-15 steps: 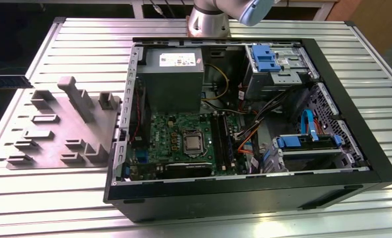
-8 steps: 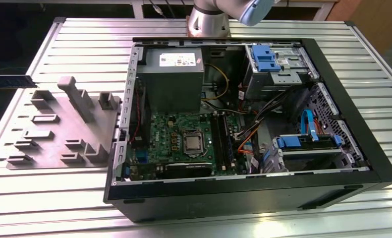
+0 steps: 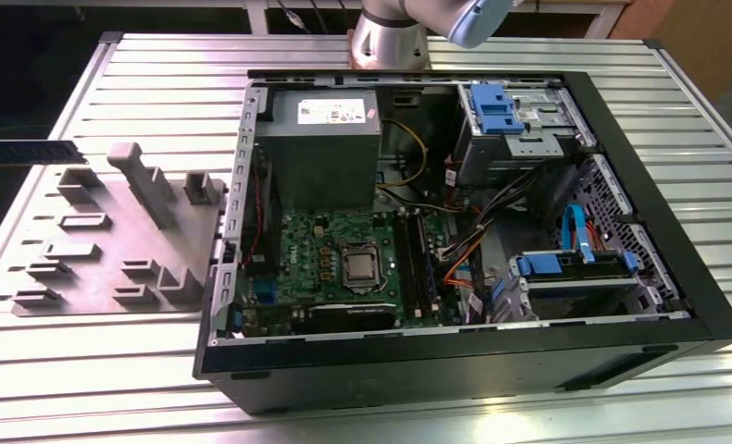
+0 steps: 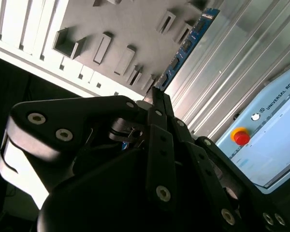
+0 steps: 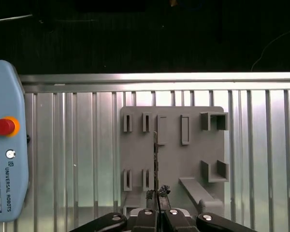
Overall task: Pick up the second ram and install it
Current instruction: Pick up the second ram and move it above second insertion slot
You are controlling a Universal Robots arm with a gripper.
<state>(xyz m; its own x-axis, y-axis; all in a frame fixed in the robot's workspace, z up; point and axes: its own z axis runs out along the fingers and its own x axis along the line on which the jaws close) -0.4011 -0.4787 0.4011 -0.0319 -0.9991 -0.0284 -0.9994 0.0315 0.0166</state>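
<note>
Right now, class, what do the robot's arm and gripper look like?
The arm is a silver-grey metal tube with a pale blue joint cap. The gripper is matte black, built of flat hinged link bars fastened with round silver bolts, tapering to narrow tips.

The second ram (image 3: 32,151) runs off the exterior view's left edge; in the second wrist view the gripper (image 4: 154,95) hides its near end. Both wrist views crop the teach pendant (image 5: 5,145).
</note>
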